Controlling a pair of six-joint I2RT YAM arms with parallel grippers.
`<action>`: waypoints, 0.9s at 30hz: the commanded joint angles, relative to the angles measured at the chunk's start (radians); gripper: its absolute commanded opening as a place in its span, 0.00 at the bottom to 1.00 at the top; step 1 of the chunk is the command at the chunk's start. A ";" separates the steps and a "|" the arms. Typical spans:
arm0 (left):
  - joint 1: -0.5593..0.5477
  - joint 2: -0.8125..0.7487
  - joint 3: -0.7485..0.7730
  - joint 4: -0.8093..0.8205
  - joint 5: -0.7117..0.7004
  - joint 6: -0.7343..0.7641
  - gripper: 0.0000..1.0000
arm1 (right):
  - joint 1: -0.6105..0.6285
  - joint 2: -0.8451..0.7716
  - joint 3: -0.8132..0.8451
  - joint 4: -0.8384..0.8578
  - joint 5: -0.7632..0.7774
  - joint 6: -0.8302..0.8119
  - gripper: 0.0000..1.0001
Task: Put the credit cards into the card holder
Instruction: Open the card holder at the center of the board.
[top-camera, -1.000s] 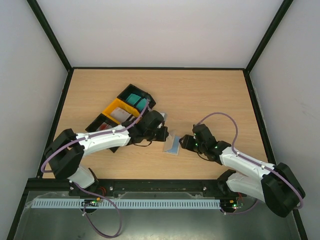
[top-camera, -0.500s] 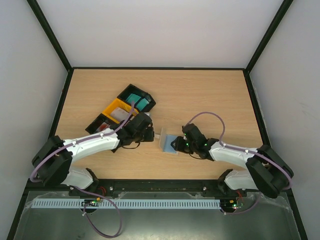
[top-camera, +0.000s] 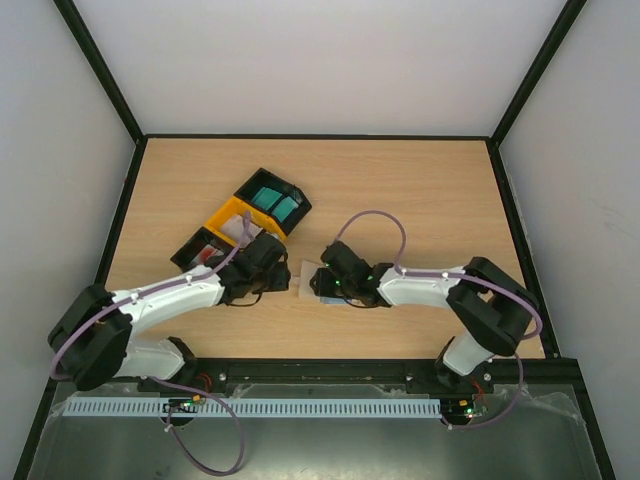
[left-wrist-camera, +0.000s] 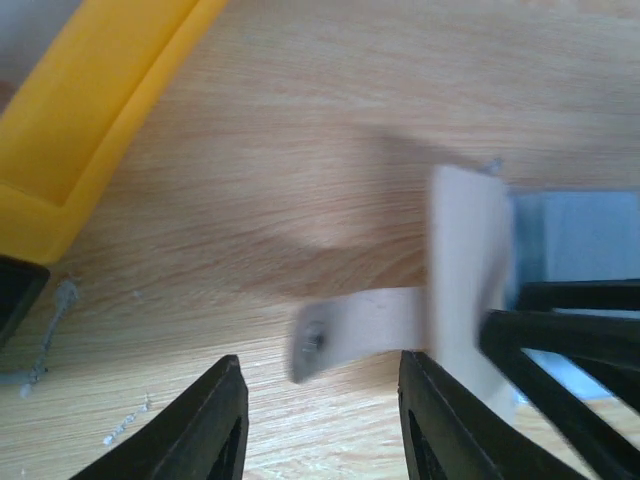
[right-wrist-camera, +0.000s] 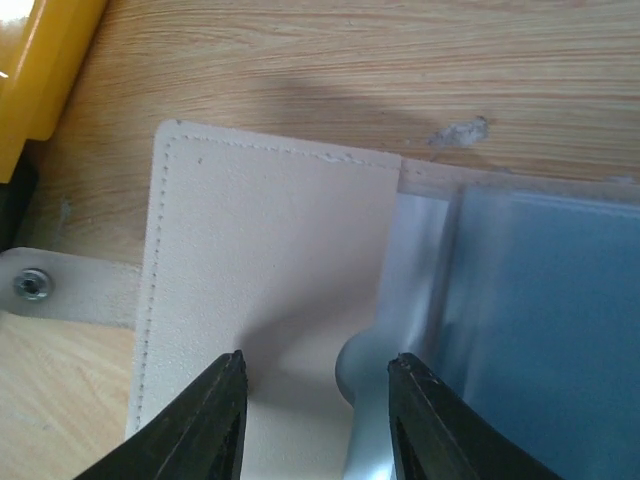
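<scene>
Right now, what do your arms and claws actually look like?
The left arm and right arm have white shells with chunky black joints, and a thin purple cable loops along each. The left claw and right claw each end in two black, tapered fingers.

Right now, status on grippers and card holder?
Left gripper open, empty. Right gripper open, over unfolded card holder. Yellow bin close beside holder.

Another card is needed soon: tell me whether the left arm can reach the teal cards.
Probably yes: the teal cards lie uncovered in the open black tray, close beyond the left gripper.
</scene>
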 joint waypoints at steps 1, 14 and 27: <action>0.016 -0.093 -0.004 0.000 0.014 0.013 0.48 | 0.039 0.065 0.080 -0.137 0.182 0.004 0.39; 0.021 -0.079 -0.114 0.306 0.243 -0.013 0.36 | 0.062 0.053 0.207 -0.299 0.300 0.031 0.43; 0.020 0.006 -0.139 0.358 0.216 -0.020 0.34 | 0.107 0.079 0.237 -0.455 0.414 0.027 0.71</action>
